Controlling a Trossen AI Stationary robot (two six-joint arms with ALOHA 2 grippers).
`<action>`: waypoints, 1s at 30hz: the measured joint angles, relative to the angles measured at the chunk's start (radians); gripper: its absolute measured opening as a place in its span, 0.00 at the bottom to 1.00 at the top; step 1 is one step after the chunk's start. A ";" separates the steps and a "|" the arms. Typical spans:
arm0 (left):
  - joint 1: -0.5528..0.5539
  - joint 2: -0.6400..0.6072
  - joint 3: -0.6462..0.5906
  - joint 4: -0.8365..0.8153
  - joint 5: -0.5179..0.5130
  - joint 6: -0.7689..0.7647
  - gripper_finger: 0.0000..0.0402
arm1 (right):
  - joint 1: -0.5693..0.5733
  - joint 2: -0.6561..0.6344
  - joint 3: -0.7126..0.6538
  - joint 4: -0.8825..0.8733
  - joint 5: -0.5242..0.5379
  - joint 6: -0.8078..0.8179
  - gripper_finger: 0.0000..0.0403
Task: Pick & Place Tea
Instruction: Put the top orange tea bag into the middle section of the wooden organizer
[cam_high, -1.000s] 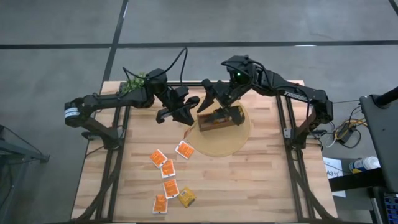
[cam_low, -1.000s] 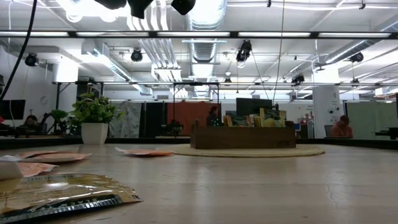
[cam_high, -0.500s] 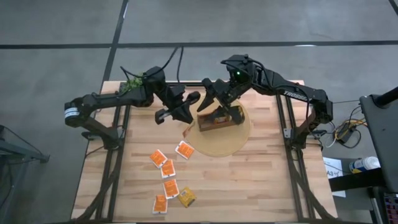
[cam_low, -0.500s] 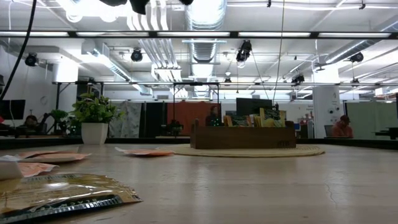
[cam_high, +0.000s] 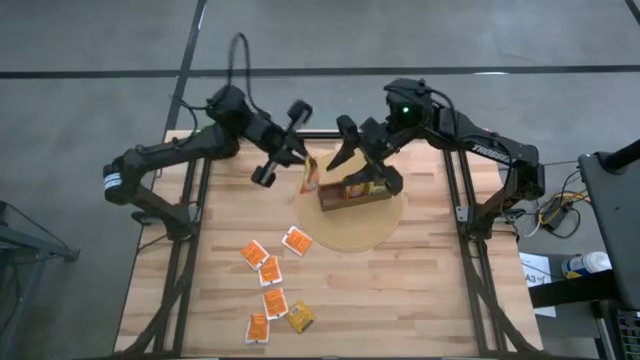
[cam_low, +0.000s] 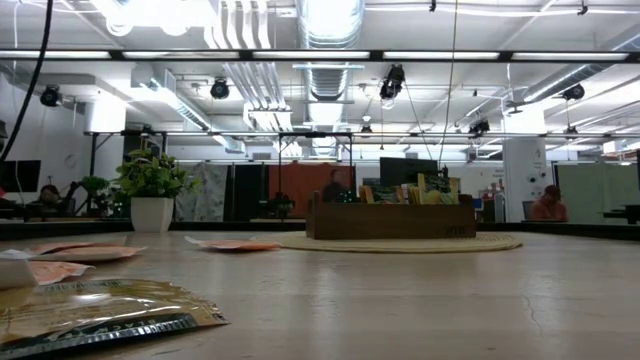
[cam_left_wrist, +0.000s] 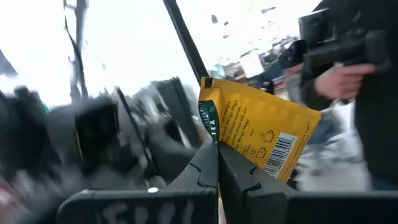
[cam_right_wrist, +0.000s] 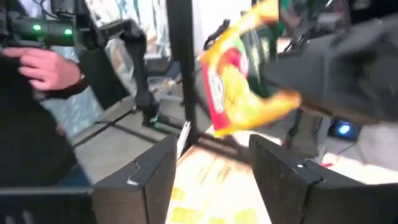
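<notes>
Above the far half of the worktop (cam_high: 420, 300), the left claw (cam_left_wrist: 217, 163) is clenched on the lower edge of a yellow tea sachet (cam_left_wrist: 258, 135), holding it upright and clear of the surface, just left of the wooden box (cam_high: 352, 193). The pinch at one edge leaves most of the packet free, which would suit either a hand-over or a drop into a compartment. Opposite it, the right claw (cam_right_wrist: 210, 163) stands part open and empty, aimed at the same sachet from the box side. By this posture it is probably waiting to receive the packet, though the blurred wrist views leave that only a fair guess.

The box sits on a round woven mat (cam_high: 388, 228). In the low view sachets already stand on end inside it, a sign that filing them upright is the aim. That would explain the vertical hold now.

On the near left of the worktop six more packets lie flat and untouched: five orange-and-white sachets (cam_high: 272, 271) scattered in a loose column, and one yellow sachet on the worktop (cam_high: 300, 316) beside the lowest pair. A potted plant (cam_low: 151, 185) stands at the far left corner, well apart from the work. A person's hand (cam_right_wrist: 43, 65) shows in the room beyond, away from both arms.
</notes>
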 joint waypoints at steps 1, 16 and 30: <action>0.003 0.000 0.024 0.001 -0.002 0.035 0.00 | -0.009 -0.003 0.000 0.025 0.000 0.018 0.49; 0.018 0.003 0.195 -0.001 0.120 0.203 0.00 | -0.063 0.079 0.000 0.631 -0.169 0.596 0.49; 0.059 0.005 0.193 -0.020 0.145 0.180 0.00 | -0.054 0.147 -0.001 0.645 -0.162 0.666 0.49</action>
